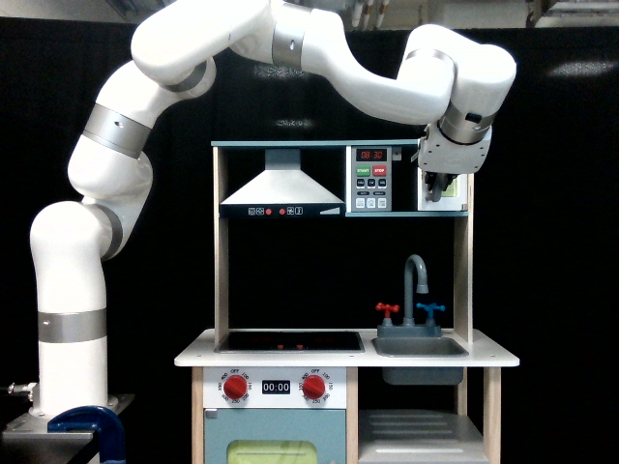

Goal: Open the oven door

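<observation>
The oven door (pixel 425 182) is the small white door at the upper right of the toy kitchen, beside the button panel (pixel 371 180). It stands swung out toward the exterior view's right, partly open and seen at an angle, with a dark gap open between it and the panel. A sliver of its pale yellow-green window (pixel 451 191) shows behind the fingers. My gripper (pixel 438 189) hangs from the white wrist right at the door's front, its dark fingers closed around the handle, which they hide.
A grey range hood (pixel 281 188) sits left of the panel. Below are the grey faucet (pixel 416 278), sink (pixel 419 345), black hob (pixel 288 341), red knobs (pixel 313 387) and the larger blue-grey door (pixel 274 440). A blue clamp (pixel 89 425) stands by the arm's base.
</observation>
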Tool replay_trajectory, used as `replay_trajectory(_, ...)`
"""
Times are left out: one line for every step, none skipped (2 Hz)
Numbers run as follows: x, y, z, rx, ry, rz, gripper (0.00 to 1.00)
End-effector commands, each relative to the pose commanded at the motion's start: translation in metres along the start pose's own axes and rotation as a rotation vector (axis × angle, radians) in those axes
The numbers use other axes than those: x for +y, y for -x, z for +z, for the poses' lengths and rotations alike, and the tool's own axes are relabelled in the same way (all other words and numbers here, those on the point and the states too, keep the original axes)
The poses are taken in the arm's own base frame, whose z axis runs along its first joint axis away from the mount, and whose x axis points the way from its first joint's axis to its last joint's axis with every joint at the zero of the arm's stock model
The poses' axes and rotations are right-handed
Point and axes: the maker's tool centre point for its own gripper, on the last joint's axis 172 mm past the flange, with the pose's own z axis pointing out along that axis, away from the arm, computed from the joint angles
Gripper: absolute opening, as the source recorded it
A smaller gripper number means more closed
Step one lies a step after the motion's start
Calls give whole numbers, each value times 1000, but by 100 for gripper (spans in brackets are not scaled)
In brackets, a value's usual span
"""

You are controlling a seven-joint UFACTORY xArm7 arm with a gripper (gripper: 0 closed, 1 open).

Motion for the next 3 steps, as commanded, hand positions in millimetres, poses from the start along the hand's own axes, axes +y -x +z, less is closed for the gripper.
replay_trajectory(22, 0, -13, 0, 0, 0, 0)
replay_trajectory(29, 6, -16, 0, 0, 0, 0)
replay_trajectory(27, 9, -19, 0, 0, 0, 100)
